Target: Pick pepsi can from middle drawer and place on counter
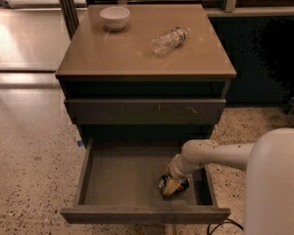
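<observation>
Counter (pixel 122 53), glossy, tops the cabinet; below it the middle drawer (pixel 122 180) stands pulled open. The gripper (pixel 172 184) reaches down into the drawer's front right and touches the pepsi can (pixel 163 182) on the grey floor; whether it clasps the can cannot be told. The can is judged light, thin-walled, dentable and smooth, best held across its round wall at mid-height.

We see the gripper (pixel 172 185) down in the middle drawer (pixel 125 180), hiding most of the pepsi can (pixel 163 182) (its markings unreadable).
</observation>
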You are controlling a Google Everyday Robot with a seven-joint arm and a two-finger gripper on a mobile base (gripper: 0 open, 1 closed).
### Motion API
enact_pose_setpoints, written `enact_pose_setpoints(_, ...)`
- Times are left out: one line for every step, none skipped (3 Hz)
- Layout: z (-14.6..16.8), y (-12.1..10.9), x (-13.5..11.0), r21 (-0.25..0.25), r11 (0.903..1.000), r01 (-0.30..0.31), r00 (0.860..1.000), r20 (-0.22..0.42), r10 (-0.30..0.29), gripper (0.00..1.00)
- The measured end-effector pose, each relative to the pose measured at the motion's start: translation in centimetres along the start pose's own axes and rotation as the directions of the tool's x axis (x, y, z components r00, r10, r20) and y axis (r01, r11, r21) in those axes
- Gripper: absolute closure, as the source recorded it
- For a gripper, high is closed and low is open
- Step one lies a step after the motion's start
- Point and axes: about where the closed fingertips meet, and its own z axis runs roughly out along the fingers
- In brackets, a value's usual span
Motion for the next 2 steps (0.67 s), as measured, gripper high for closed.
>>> enact_pose_setpoints(-0.7,-0.1,-0.2,0.006,0.9999,-0.008,1.0,0.024,0.008,1.0)
enact_pose_setpoints(-3.9,-0.8,-1.5,0.035,0.9993,0.01,0.998,0.054,-0.012,1.0)
